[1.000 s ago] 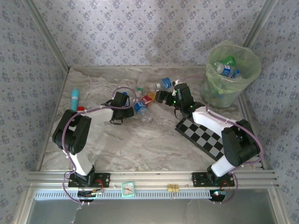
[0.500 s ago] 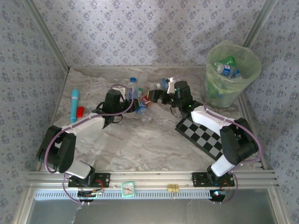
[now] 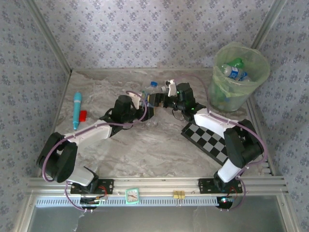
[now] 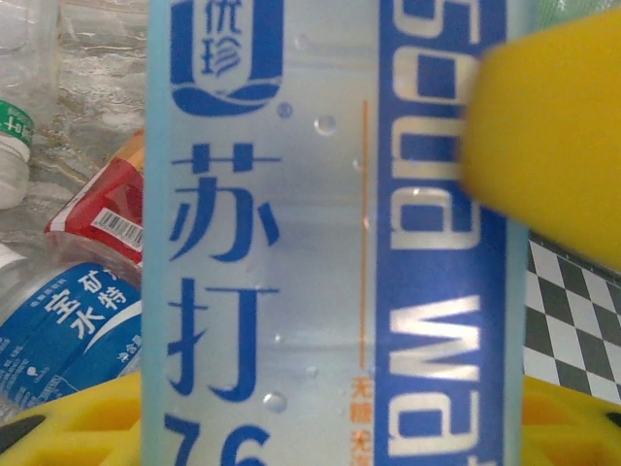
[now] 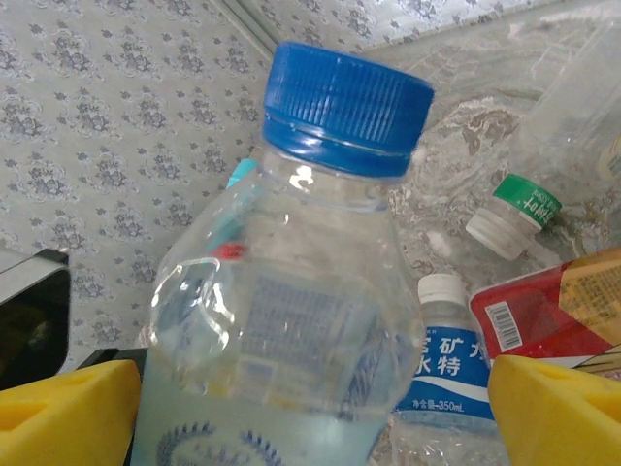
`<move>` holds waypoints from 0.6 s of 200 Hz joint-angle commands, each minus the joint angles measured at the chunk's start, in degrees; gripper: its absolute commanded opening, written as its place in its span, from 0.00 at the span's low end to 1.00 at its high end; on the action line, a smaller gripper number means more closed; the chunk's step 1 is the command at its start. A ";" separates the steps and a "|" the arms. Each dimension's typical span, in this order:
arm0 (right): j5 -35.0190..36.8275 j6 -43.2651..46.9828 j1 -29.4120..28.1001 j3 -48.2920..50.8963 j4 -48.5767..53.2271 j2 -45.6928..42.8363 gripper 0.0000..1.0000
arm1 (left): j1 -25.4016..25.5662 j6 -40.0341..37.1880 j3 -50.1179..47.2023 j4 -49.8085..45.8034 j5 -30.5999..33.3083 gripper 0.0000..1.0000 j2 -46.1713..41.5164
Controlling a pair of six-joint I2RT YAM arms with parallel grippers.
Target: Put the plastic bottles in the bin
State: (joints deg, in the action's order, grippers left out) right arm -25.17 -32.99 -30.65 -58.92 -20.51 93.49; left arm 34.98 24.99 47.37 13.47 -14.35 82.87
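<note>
The left jaws are clenched on the soda-water bottle (image 4: 330, 243): their yellow pads (image 4: 68, 417) press both sides of its blue-and-white label, and the bottle stands upright between them. A further yellow pad (image 4: 553, 136), blurred, crosses the label's upper right. The right jaws are spread around what looks to be the same bottle just below its blue cap (image 5: 344, 102). One pad (image 5: 68, 413) sits at the bottle's edge, while the other (image 5: 558, 413) stands apart from it, with the clutter behind showing through the gap. From above, the bottle (image 3: 151, 88) rises cap-up where the two arms meet, near the back middle of the bench (image 3: 145, 150). Just beside it lies a small heap: a red-labelled bottle (image 5: 553, 311), a green-capped bottle (image 5: 514, 214) and a white-capped bottle with a blue label (image 5: 441, 359), all on their sides. The checkerboard (image 3: 207, 140) lies flat to the right under the right arm. Beyond it, in the far right corner, stands the bin (image 3: 258, 72) with several bottles (image 3: 234, 71) already inside. Well apart at the left edge lies a turquoise tube (image 3: 77, 110) with a small red piece (image 3: 83, 115) touching it.
</note>
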 commanded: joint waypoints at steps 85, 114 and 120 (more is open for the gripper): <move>-2.58 -2.11 0.25 -1.83 -2.56 2.04 0.59 | 4.56 -3.27 1.04 0.49 3.05 0.50 -2.19; -2.95 -2.31 0.34 -1.74 -2.70 1.98 0.54 | 4.60 -3.46 1.30 0.19 3.43 0.56 -2.12; -2.87 -2.35 0.39 -1.71 -2.62 1.92 0.53 | 4.65 -3.37 1.31 0.22 3.70 0.59 -2.26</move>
State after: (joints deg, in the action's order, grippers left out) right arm -27.05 -36.47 -30.46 -59.42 -22.52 94.67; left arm 39.13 22.24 47.37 12.86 -11.33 82.83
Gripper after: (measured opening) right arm 0.595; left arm 0.564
